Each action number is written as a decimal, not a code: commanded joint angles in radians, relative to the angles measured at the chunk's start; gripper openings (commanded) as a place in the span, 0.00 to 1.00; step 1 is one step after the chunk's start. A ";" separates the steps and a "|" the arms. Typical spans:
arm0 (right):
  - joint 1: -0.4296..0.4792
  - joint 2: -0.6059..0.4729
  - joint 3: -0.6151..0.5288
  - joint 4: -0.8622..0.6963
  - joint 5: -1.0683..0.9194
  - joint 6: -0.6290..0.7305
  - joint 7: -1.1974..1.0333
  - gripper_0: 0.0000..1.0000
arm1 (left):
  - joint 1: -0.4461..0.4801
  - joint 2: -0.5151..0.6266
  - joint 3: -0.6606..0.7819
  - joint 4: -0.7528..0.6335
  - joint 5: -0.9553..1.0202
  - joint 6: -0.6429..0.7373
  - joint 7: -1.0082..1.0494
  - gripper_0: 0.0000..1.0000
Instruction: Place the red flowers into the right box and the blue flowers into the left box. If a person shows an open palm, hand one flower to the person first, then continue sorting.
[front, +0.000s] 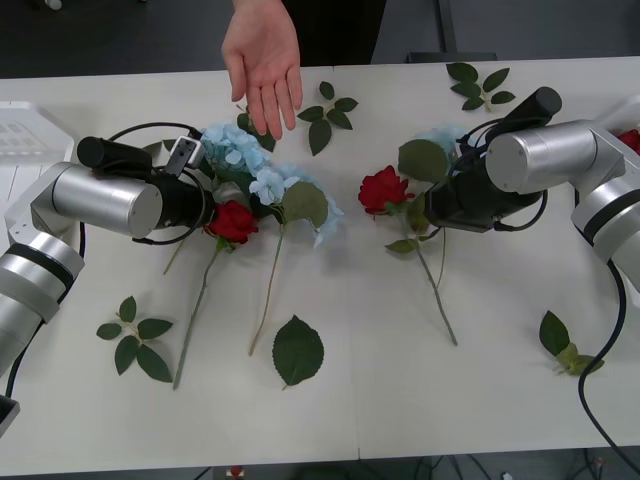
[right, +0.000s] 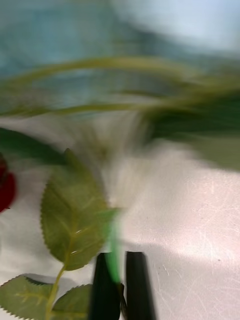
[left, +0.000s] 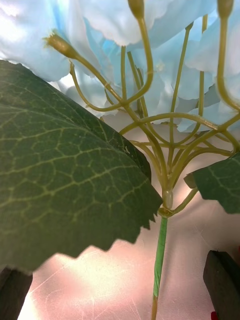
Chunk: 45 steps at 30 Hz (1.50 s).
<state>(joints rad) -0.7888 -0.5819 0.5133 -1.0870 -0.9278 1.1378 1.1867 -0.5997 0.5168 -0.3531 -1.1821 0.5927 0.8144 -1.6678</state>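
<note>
Open palm (front: 264, 62) at far edge of table (front: 400, 380). Right gripper (right: 120, 285) jaws clamped on green stem (right: 114, 255) near red rose (front: 382, 189); thin stem may slip. Left gripper (left: 120, 285) jaws apart around blue flower (left: 150, 50) stem; big leaf may snag.

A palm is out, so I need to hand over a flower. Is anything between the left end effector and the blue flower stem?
Nothing visible. The left end effector is open, one finger on each side of the blue flower stem, the gap clear. A big green leaf hangs beside it, not across the stem. The open palm waits beyond the flowers.
</note>
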 joint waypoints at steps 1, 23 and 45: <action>-0.063 -0.018 -0.075 -0.007 -0.060 0.033 0.010 0.00 | -0.046 -0.012 -0.014 -0.007 -0.007 -0.014 -0.081 1.00; -0.046 -0.154 -0.395 0.076 -0.207 0.088 0.467 0.00 | -0.046 -0.012 -0.014 -0.007 -0.007 -0.014 -0.081 1.00; -0.046 -0.162 -0.375 0.357 -0.180 0.062 0.692 0.79 | -0.046 -0.012 -0.014 -0.007 -0.007 -0.014 -0.081 1.00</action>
<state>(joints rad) -0.8034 -0.6973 0.1300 -0.7206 -1.1156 1.2134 1.8387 -0.6007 0.5151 -0.3531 -1.1811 0.5927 0.8136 -1.6678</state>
